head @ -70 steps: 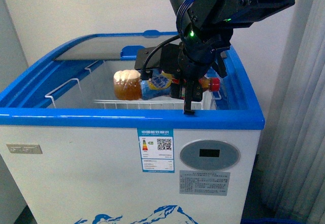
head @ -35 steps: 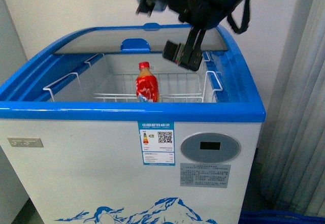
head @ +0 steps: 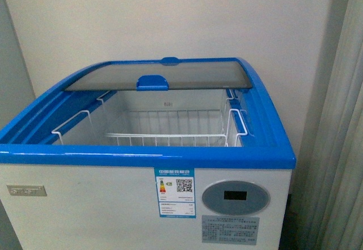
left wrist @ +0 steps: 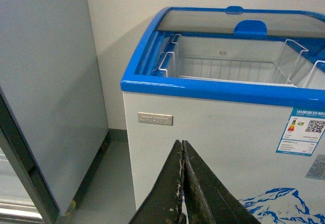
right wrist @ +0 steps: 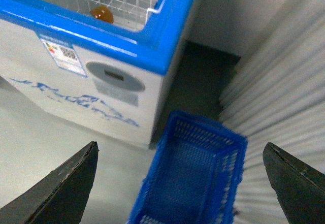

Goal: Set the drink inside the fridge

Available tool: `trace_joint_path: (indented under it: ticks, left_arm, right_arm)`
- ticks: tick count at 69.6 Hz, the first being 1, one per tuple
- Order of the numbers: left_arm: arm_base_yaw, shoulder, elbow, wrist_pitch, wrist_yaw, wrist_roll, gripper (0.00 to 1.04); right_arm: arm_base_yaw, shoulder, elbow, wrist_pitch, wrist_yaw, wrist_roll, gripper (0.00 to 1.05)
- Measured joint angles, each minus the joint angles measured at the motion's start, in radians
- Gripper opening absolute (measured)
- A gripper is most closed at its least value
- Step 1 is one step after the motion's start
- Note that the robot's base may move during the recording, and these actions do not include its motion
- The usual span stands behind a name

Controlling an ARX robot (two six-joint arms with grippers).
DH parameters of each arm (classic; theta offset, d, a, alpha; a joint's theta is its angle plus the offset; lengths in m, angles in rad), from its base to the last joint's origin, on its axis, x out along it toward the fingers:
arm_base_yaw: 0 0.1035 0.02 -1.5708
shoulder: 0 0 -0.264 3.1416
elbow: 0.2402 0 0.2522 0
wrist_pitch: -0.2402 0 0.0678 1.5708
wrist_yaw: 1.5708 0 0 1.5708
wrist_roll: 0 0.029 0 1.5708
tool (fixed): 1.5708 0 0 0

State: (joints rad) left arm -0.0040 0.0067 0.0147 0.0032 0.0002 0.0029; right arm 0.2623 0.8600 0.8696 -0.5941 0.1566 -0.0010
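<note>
The fridge (head: 147, 155) stands in front of me with its glass lid (head: 187, 75) slid back and the white wire basket (head: 170, 126) showing inside. No drink and no arm show in the front view. In the right wrist view a small orange-brown part of the drink (right wrist: 101, 13) lies behind the basket's wires, inside the fridge (right wrist: 152, 41). My right gripper (right wrist: 179, 145) is open and empty, off the fridge's front corner above the floor. My left gripper (left wrist: 182, 145) is shut on nothing, low in front of the fridge (left wrist: 203, 89).
A blue plastic shopping basket (right wrist: 190, 178) sits on the floor beside the fridge, under my right gripper. Pale curtains (right wrist: 284, 82) hang on that side. A tall grey cabinet (left wrist: 45, 82) stands on the fridge's other side. A wall is behind the fridge.
A second ago my right gripper held the drink over the wire basket. It let go, rose and left the front view. The drink no longer shows in the front view.
</note>
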Motion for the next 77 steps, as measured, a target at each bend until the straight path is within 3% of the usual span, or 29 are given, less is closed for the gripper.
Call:
trace_joint_path:
  ticks: [3,8,10,14,28,31,33,37,77]
  left_arm:
    - [0.000,0.000,0.000,-0.001,0.000,0.000,0.03]
    - [0.000,0.000,0.000,-0.002,0.000,0.000,0.03]
    - [0.000,0.000,0.000,-0.002,0.000,0.000,0.03]
    - [0.000,0.000,0.000,-0.002,0.001,0.000,0.03]
    - [0.000,-0.002,0.000,-0.003,0.000,0.000,0.03]
    - [0.000,-0.002,0.000,-0.003,0.000,0.000,0.03]
    - [0.000,-0.002,0.000,-0.003,0.000,0.000,0.03]
    - [0.000,-0.002,0.000,-0.003,0.000,0.000,0.03]
    - [0.000,-0.002,0.000,-0.003,0.000,0.000,0.03]
  right_arm:
    - [0.019,-0.117,-0.048,-0.020,0.061,0.060,0.95]
    - [0.058,-0.313,-0.200,0.220,0.154,0.045,0.83]
    - [0.052,-0.425,-0.298,0.359,0.140,0.029,0.75]
    - [0.009,-0.557,-0.397,0.462,0.100,0.019,0.61]
    - [-0.090,-0.624,-0.575,0.510,0.003,0.008,0.26]
    - [-0.129,-0.641,-0.595,0.513,-0.063,0.007,0.19]
    - [-0.201,-0.663,-0.618,0.523,-0.129,0.006,0.11]
    - [-0.245,-0.686,-0.636,0.534,-0.143,0.003,0.02]
    - [-0.259,-0.784,-0.788,0.580,-0.156,0.005,0.03]
